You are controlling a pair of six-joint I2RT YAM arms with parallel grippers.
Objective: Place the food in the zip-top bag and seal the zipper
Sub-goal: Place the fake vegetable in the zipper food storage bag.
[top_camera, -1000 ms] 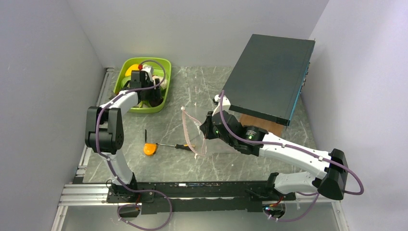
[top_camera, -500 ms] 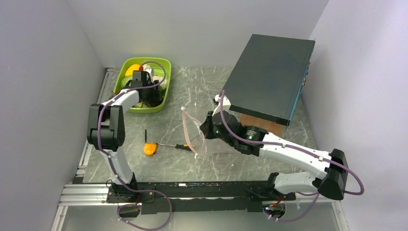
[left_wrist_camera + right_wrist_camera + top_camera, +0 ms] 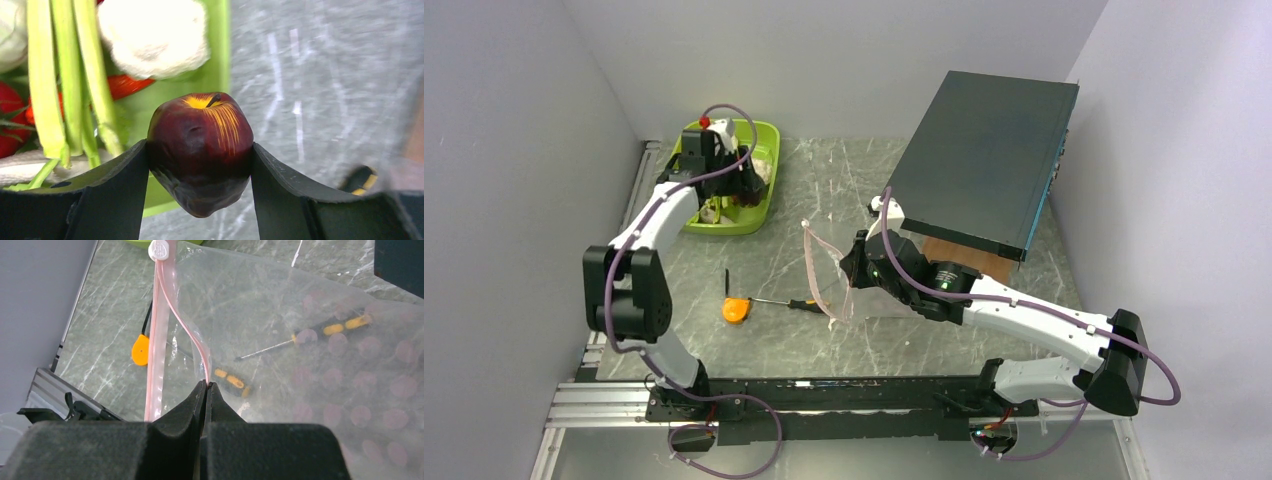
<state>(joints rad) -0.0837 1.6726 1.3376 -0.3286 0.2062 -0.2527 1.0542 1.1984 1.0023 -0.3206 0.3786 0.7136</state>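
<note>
The left tool is clamped on the dark purple-red round piece, one black finger pressed to each flank. The piece is held over the right-hand rim of the lime-green tray. Its yellow-streaked stem end points forward, past the fingertips, and its slightly longer axis runs the same way. To the left of this tool the tray is crowded with a white cauliflower, a red chili and pale green stalks. To its right the grey tabletop lies bare.

The right tool has its jaws pressed together on one lip of the pale pink zipper of the zip-top bag. That lip curves off from the other, which runs straight, so the mouth gapes in a narrow slit. The zipper's long axis runs forward from this tool to a white slider at the far end. The mouth faces to the tool's left and the bag's clear body spreads to its right.

Left of the right tool, close to the bag's mouth, lie a yellow-and-black screwdriver and an orange tape measure. In the top view a narrow strip of tabletop separates the tray from the bag. A large dark slab overhangs the space just behind the right arm.
</note>
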